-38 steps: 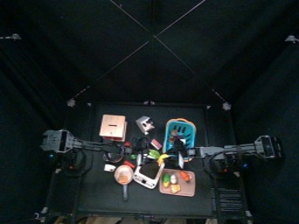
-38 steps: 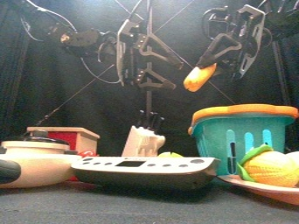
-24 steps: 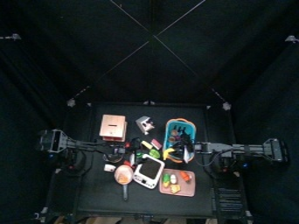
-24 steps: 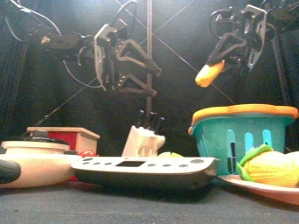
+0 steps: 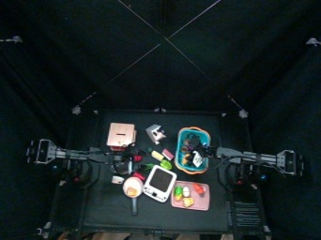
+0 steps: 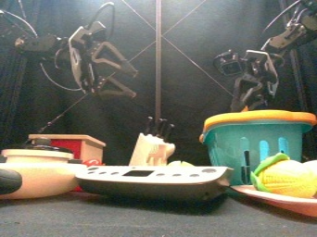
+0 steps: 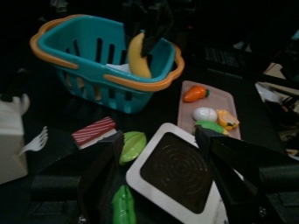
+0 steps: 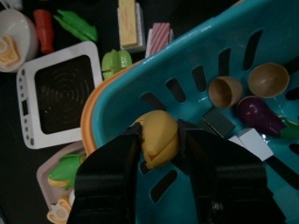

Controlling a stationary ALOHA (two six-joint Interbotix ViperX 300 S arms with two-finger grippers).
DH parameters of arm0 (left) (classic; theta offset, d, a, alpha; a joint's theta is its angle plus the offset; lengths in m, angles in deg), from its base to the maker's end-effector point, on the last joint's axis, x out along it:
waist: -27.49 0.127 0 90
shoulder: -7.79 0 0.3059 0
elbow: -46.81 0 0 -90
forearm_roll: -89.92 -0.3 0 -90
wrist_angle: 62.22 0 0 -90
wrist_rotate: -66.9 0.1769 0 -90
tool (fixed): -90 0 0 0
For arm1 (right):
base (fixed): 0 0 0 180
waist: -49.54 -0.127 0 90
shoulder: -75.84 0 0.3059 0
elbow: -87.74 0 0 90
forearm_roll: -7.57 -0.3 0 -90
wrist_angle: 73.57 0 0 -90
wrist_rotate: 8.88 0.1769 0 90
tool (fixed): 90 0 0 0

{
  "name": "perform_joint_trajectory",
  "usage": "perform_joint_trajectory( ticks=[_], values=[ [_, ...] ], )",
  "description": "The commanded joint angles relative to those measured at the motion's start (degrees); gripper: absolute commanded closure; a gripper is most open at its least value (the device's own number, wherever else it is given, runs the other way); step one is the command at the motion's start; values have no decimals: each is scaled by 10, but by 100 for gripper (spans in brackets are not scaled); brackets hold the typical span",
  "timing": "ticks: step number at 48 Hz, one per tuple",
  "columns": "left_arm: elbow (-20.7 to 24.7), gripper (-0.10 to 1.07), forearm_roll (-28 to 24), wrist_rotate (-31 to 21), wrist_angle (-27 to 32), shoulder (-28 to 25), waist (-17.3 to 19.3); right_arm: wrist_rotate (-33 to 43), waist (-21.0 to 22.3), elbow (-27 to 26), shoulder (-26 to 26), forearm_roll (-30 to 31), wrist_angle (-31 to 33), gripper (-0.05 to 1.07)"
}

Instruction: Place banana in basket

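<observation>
The yellow banana (image 8: 156, 138) stands upright inside the teal basket with the orange rim (image 8: 233, 52), between the jaws of my right gripper (image 8: 166, 136), which is shut on it. The left wrist view shows the banana (image 7: 140, 54) in the basket (image 7: 70, 61) under the right gripper (image 7: 149, 22). In the front view the right gripper (image 6: 254, 93) hangs at the rim of the basket (image 6: 254, 139) and the banana is hidden. My left gripper (image 6: 106, 74) is open and empty, high at the left, away from the basket (image 5: 192, 141).
Brown round items (image 8: 268, 79) and an eggplant lie in the basket. A white toy stove with a black plate (image 5: 158, 183), a board of vegetables (image 5: 191, 195), a knife block (image 6: 151, 148), a red box (image 5: 122, 134) and a pan (image 6: 37, 167) crowd the table.
My right gripper has come down with the banana from above the basket into it. My left arm has drawn back to the left.
</observation>
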Motion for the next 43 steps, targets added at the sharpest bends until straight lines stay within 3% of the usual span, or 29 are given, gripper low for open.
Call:
perform_joint_trajectory(
  ticks=[1, 15, 31, 43],
  values=[
    [-6, 0, -2, 1, -5, 25, 21, 1, 3, -19, 1, -8, 5, 32],
    [-64, 0, -4, 10, -5, 98, 45, 1, 13, -37, 2, -65, 32, 8],
    [-116, 0, -5, 11, -5, 196, 59, 4, 52, -69, 20, -137, 76, 6],
    [-142, 0, -4, 10, -2, 245, 60, 4, 95, -82, 76, -174, 142, 6]
  ],
)
